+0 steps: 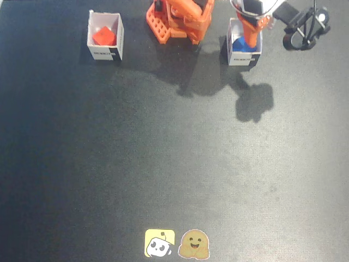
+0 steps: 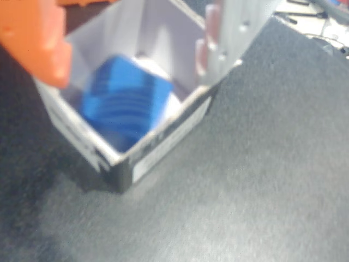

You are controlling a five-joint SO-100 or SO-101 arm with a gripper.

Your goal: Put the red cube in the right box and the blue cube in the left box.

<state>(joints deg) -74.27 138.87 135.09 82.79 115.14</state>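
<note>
The small red cube (image 1: 103, 37) already sits inside a white card box with a pinkish inside (image 1: 105, 52), far away on the left in the fixed view. The small bright blue cube (image 2: 124, 101) lies inside the other white card box with a grey-white inside (image 2: 163, 143), far on the right. The orange and white gripper (image 2: 131, 41) hangs over that box with its fingers apart, holding nothing. So the drop looks done. Next, the arm should lift straight up and not bump the box.
</note>
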